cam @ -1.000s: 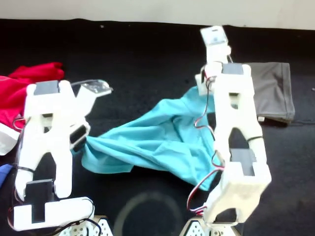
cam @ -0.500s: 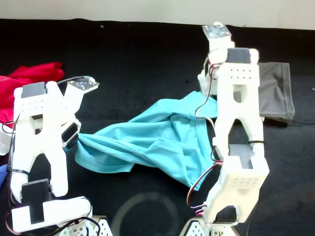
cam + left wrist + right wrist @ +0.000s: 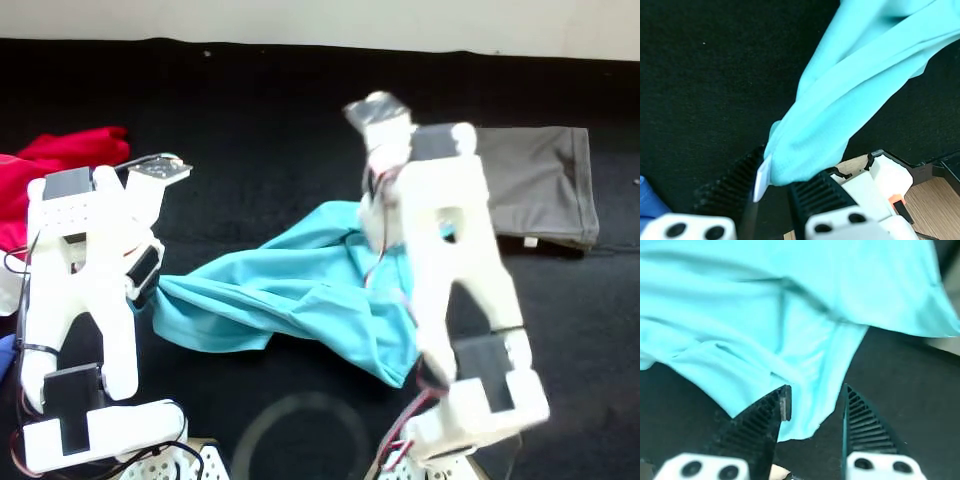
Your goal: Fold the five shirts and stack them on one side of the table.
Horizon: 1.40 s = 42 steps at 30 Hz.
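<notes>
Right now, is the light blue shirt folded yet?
Not folded: the shirt lies bunched and wrinkled, one end pinched in the left pincer.

Blurred right arm (image 3: 440, 250); edge-cropped red shirt (image 3: 70, 148)

We see a black table covering (image 3: 250, 110) spread over the work surface, meeting a pale wall (image 3: 300, 18) along its far edge. Near the front, we make out a faint pale ring mark (image 3: 292, 398) on the black. In the left wrist view, a patch of light wood (image 3: 932, 207) shows beside the black.
</notes>
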Each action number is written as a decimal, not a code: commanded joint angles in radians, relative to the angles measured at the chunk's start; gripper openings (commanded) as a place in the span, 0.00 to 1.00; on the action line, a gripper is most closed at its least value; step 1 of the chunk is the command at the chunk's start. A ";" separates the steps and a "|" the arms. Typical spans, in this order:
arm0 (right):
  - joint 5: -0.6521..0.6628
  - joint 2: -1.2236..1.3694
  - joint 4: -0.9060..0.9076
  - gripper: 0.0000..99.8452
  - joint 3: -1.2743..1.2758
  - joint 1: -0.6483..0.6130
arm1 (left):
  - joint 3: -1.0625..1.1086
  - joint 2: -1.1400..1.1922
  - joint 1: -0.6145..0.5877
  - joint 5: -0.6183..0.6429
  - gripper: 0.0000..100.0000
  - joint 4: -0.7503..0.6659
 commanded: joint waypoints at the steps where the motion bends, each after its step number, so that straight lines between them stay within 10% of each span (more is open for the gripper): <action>1: 0.014 -0.153 -0.165 0.16 0.311 -0.108 | -0.004 -0.005 -0.005 0.012 0.01 -0.006; 9: 0.009 -0.133 -0.513 0.16 0.653 -0.154 | -0.004 -0.005 -0.005 0.011 0.01 0.000; 36: 0.120 -0.400 -0.363 0.16 0.835 -0.423 | -0.004 -0.005 -0.008 0.011 0.01 -0.005; 42: 0.118 -0.545 -0.424 0.16 0.842 -0.246 | -0.004 -0.005 -0.010 0.009 0.01 -0.002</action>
